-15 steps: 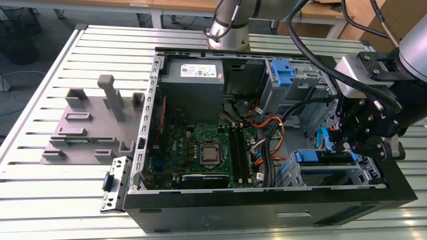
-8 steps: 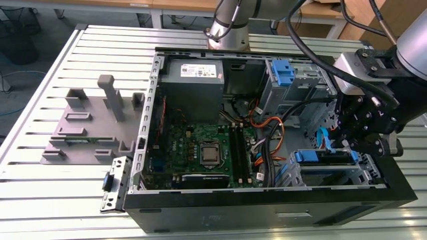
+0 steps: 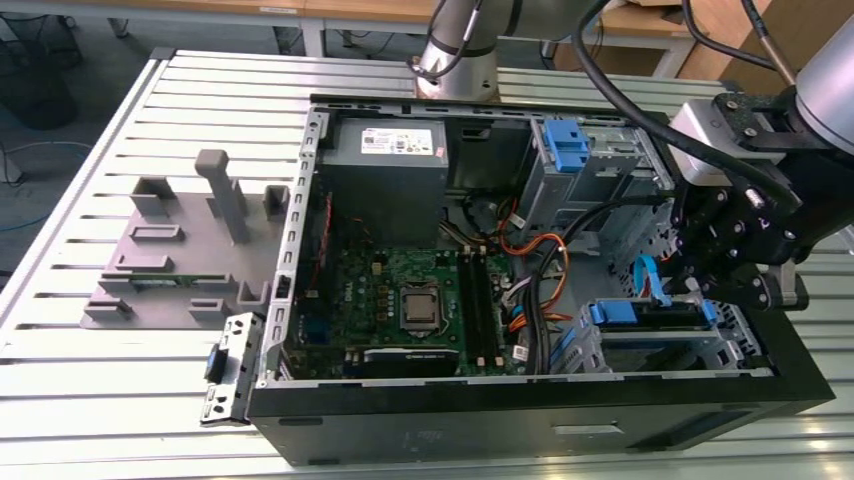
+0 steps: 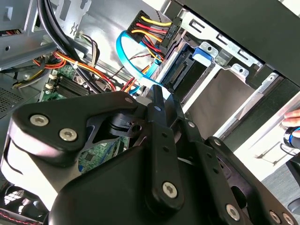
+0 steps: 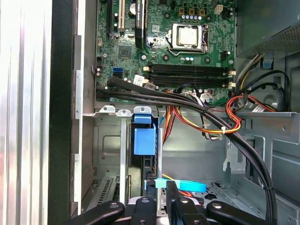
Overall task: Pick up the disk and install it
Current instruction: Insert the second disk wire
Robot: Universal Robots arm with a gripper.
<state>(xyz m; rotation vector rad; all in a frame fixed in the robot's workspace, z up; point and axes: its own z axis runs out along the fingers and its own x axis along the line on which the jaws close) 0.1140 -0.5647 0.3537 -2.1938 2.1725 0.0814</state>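
Observation:
The disk (image 3: 647, 316) sits in the lower drive bay at the front corner of the open computer case (image 3: 534, 425), on the exterior view's right, with its blue rail tab (image 3: 611, 311) showing. In the second wrist view the disk's (image 4: 185, 77) connector end carries a blue data cable (image 4: 124, 51) and a red-yellow power plug (image 4: 154, 28). My gripper (image 3: 714, 275) hangs just above the bay, over the disk's rear end. Its black fingers (image 4: 157, 101) stand close together with nothing between them. In the first wrist view the gripper (image 5: 161, 199) is close to the blue tab (image 5: 143, 140).
The green motherboard (image 3: 400, 300) lies on the case floor, and black and orange cables (image 3: 561, 250) cross toward the bays. A grey power supply (image 3: 387, 165) and a tall blue latch (image 3: 567, 145) are at the back. A grey fixture (image 3: 187, 240) stands on the slatted table.

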